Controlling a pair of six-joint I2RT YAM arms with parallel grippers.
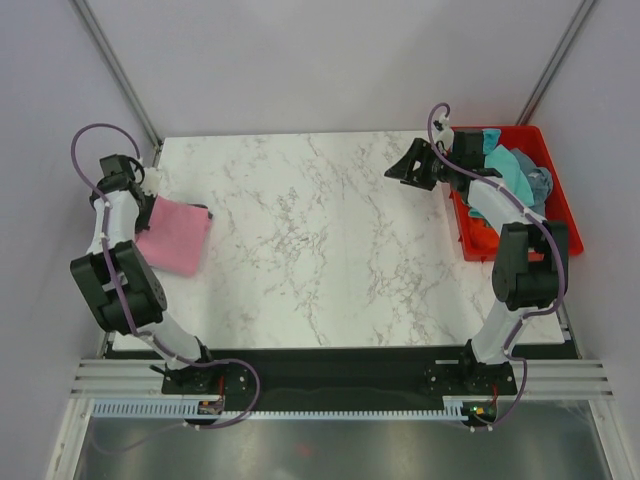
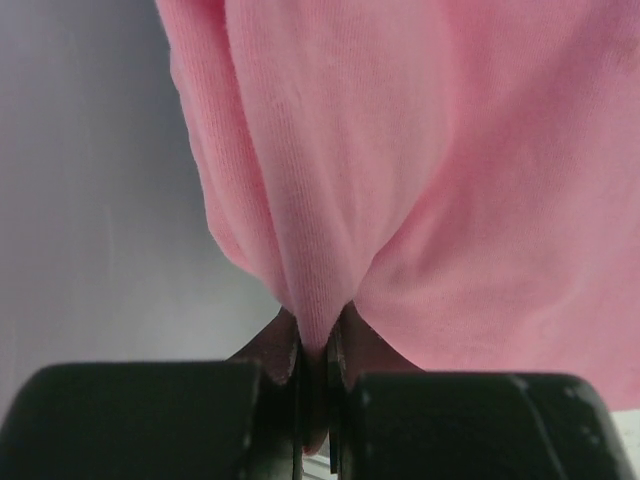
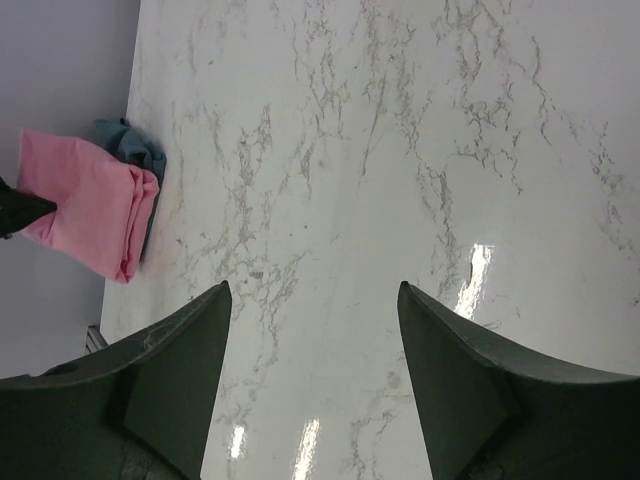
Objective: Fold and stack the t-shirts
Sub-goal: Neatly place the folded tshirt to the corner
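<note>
A folded pink t-shirt [image 1: 175,235] lies at the table's left edge, on top of a slate-blue shirt [image 3: 130,145] that peeks out beneath it in the right wrist view. My left gripper [image 1: 150,190] is shut on a pinch of the pink shirt [image 2: 400,150] at its left edge; the cloth runs between the fingertips [image 2: 290,350]. My right gripper [image 1: 408,172] is open and empty, held above the marble at the far right, beside the crate. The pink shirt also shows in the right wrist view [image 3: 90,205]. Turquoise [image 1: 512,170] and grey-blue [image 1: 541,183] shirts lie crumpled in the crate.
A red plastic crate [image 1: 556,190] stands at the table's right edge behind the right arm. The white marble table [image 1: 320,240] stretches between the two arms. Grey walls close in on the left and the back.
</note>
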